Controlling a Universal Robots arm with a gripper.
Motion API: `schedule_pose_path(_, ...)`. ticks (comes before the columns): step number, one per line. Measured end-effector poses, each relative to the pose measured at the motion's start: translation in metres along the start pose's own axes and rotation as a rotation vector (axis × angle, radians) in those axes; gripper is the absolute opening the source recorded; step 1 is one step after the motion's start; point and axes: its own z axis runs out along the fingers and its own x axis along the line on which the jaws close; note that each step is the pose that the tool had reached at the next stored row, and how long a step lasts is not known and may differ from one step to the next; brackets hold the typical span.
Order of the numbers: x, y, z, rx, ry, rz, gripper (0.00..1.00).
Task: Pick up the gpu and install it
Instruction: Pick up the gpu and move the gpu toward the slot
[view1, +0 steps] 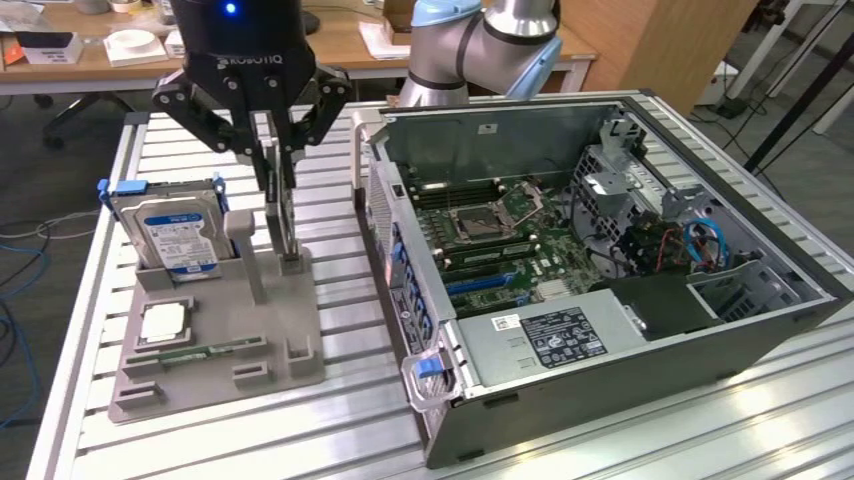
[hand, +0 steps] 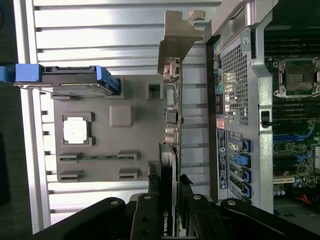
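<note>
The gpu (view1: 283, 225) stands on edge in a slot of the grey holder (view1: 274, 335), a thin dark card. In the wrist view the gpu (hand: 169, 150) shows edge-on, with its silvery end bracket (hand: 177, 35) at the far end. My gripper (view1: 272, 170) hangs straight above it, its black fingers (hand: 150, 210) pressed against both faces of the card's upper edge, so my gripper (hand: 170, 179) is shut on it. The card's lower edge still sits in the holder.
The holder also carries an upright silver hard drive (view1: 174, 235) with a blue label, a square processor (view1: 163, 322) and a green memory stick (view1: 214, 350). The open computer case (view1: 747, 330) lies at the exterior view's right, its motherboard (view1: 501, 235) exposed. Everything rests on a slatted aluminium table (view1: 641, 440).
</note>
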Motion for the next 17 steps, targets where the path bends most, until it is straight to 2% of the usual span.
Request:
schedule_pose_path(8, -0.001, 0.0001, -0.0002, 0.0003, 0.0003, 0.000, 0.26)
schedule_pose_path(17, -0.012, 0.0008, 0.0002, 0.0002, 0.0002, 0.000, 0.26)
